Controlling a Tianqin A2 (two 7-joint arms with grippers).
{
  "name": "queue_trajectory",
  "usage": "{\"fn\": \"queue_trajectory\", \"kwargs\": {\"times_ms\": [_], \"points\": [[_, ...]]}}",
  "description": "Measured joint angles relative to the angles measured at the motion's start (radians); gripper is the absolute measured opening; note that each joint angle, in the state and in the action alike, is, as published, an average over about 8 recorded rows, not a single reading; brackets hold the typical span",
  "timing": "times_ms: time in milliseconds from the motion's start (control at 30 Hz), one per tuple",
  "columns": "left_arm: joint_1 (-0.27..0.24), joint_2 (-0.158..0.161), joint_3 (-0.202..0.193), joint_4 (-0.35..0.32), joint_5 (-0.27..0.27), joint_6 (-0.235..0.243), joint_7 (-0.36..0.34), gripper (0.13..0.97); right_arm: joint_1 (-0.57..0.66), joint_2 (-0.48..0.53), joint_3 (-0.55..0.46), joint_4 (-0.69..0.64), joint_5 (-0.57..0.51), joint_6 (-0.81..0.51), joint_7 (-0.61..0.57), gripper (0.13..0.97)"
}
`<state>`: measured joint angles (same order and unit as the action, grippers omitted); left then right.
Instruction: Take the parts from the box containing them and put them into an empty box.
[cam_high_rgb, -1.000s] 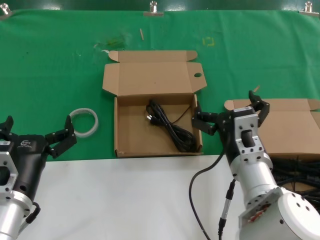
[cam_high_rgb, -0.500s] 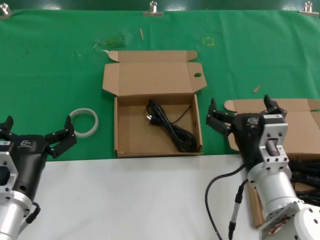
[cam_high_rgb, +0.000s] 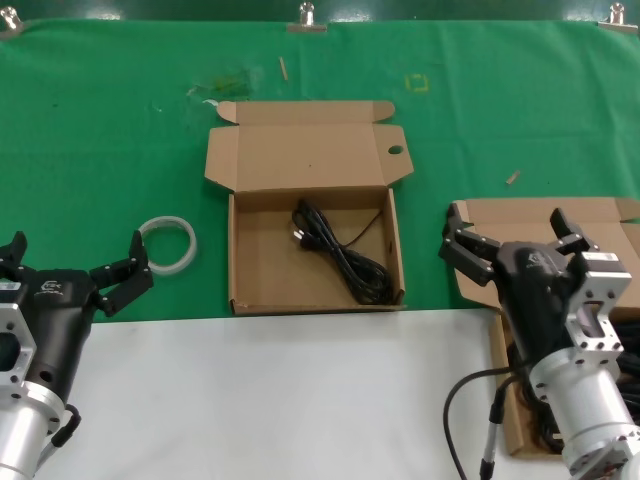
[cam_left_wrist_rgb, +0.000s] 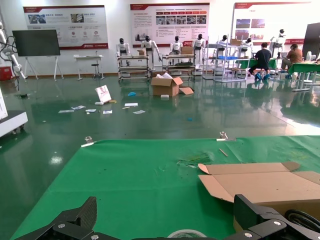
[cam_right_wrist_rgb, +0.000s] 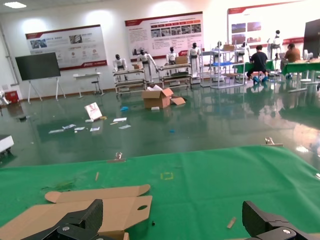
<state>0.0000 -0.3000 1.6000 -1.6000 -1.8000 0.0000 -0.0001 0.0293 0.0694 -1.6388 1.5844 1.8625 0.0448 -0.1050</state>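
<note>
Right hand (cam_right_wrist_rgb: 172, 227) — black fingertips spread wide, nothing between them — over the green bench (cam_right_wrist_rgb: 215, 185); beyond, the open box (cam_right_wrist_rgb: 85, 207) shows its holed lid.

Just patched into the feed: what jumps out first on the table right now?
The open cardboard box at the centre of the green mat stands out, with one coiled black cable lying in it. The right claw hangs open above the second box at the right edge. The left claw waits open at the near left, beside a white ring.
</note>
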Motion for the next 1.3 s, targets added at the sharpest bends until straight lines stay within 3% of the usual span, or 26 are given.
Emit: {"fn": "queue_trajectory", "kwargs": {"times_ms": [200, 1300], "points": [[0.000, 0.000, 0.000, 0.000, 0.000, 0.000, 0.000, 0.965, -0.014, 0.000, 0.018, 0.007, -0.029, -0.021, 0.050, 0.966], [0.000, 0.000, 0.000, 0.000, 0.000, 0.000, 0.000, 0.965, -0.014, 0.000, 0.019, 0.008, -0.030, -0.022, 0.052, 0.966]]}}
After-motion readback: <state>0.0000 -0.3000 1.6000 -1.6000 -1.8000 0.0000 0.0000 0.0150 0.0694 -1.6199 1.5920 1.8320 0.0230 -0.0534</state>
